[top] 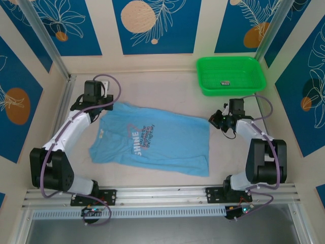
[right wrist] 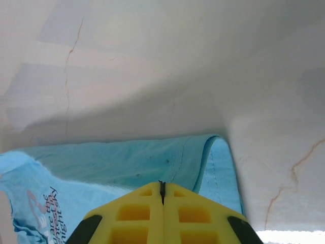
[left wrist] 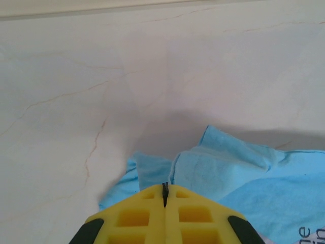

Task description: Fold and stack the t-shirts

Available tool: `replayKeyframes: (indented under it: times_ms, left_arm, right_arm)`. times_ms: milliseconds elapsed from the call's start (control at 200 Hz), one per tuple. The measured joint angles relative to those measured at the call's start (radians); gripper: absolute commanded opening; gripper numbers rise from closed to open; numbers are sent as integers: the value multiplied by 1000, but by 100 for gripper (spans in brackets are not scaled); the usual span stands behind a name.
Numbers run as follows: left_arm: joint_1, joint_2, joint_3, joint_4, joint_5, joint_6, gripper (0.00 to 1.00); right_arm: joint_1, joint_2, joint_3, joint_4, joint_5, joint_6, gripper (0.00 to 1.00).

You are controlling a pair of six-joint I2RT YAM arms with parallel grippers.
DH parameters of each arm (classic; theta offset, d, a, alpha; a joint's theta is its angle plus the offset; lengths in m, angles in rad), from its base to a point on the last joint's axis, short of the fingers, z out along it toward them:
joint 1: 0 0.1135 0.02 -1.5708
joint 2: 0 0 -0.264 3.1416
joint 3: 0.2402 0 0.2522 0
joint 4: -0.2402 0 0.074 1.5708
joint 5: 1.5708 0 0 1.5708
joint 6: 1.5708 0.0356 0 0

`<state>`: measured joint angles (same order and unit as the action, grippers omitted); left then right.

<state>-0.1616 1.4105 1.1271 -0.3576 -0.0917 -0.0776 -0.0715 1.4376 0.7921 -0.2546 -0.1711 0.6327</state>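
Observation:
A light blue t-shirt (top: pixel 152 140) lies spread on the table with its lettering up, collar to the left and hem to the right. My left gripper (top: pixel 105 108) is at its far left corner, jaws shut, with bunched blue fabric (left wrist: pixel 228 173) right at the yellow tips (left wrist: pixel 165 189). My right gripper (top: pixel 215 121) is at the far right hem corner. Its jaws (right wrist: pixel 162 187) are shut too, and the hem (right wrist: pixel 127 162) rises and curls over just in front of them. Both appear to pinch the shirt's edge.
A bright green basket (top: pixel 231 75) stands at the back right, with a small dark item (top: pixel 225 82) inside. Bare table lies behind the shirt and to the left of the basket. Blue patterned walls close in the sides and back.

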Motion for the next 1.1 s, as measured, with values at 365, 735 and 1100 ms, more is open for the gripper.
replayKeyframes:
  times_ms: [365,735,1100]
  left_arm:
    - [-3,-70,-86,-95,-87,-30,0]
    - [-3,-89,-179,-134,-179,-48,0]
    - [-3,-195,-266,-90,-387,-142,64]
  right_arm:
    - [2,-73,-78,-21,-2,0,0]
    - [2,-75,-88,-31,2,-1,0]
    - [-18,-141,-182,-56,6,7,39]
